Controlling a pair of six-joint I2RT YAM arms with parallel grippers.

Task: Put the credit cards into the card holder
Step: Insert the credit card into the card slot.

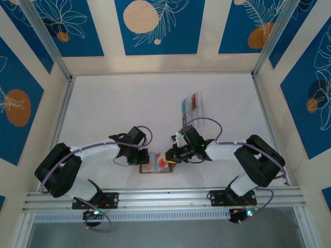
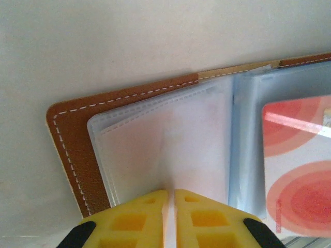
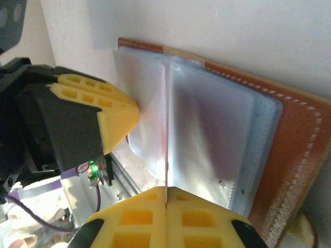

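The brown card holder (image 1: 150, 168) lies open near the table's front edge, between both grippers. In the left wrist view its leather cover (image 2: 72, 139) frames clear sleeves, and my left gripper (image 2: 170, 192) is slightly open at one sleeve's edge. A red-and-white credit card (image 2: 300, 170) lies over the holder's right half. In the right wrist view my right gripper (image 3: 165, 188) is shut on that card (image 3: 166, 129), seen edge-on, reaching in among the sleeves of the card holder (image 3: 295, 139). From above, the left gripper (image 1: 145, 155) and right gripper (image 1: 169, 156) face each other across the holder.
A clear plastic tray (image 1: 199, 98) with red and teal cards (image 1: 189, 103) stands at the back right of the table. The aluminium rail (image 1: 165, 197) runs along the near edge just in front of the holder. The left gripper's yellow finger (image 3: 111, 108) sits close to the held card.
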